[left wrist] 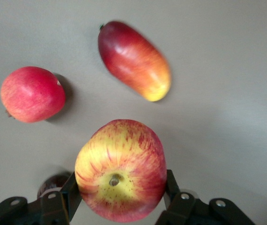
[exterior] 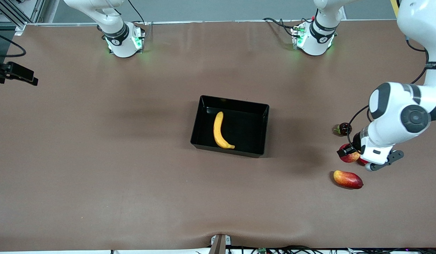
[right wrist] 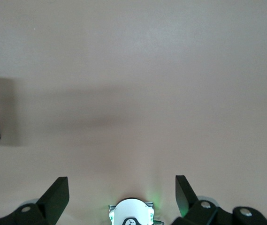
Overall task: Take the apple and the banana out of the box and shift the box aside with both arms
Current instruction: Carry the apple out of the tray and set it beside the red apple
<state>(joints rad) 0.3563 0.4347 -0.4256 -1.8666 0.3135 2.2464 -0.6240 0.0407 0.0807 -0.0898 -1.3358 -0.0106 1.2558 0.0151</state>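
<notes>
The left gripper (left wrist: 119, 197) hangs over the left arm's end of the counter (exterior: 98, 158), its fingers (left wrist: 70, 192) clamped on the apple (left wrist: 120, 169), beside a pomegranate (left wrist: 32, 93) and a mango (left wrist: 134, 59). The banana (exterior: 220, 131) lies in the box (exterior: 204, 121) at mid-counter. The right gripper (right wrist: 121, 197) waits above bare counter, fingers (right wrist: 56, 197) wide apart, holding nothing.

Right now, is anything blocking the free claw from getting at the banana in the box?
Nothing visible. The banana lies alone in the open-topped box, uncovered. The right claw hangs open over bare table; the left claw holds the apple away from the box.
</notes>
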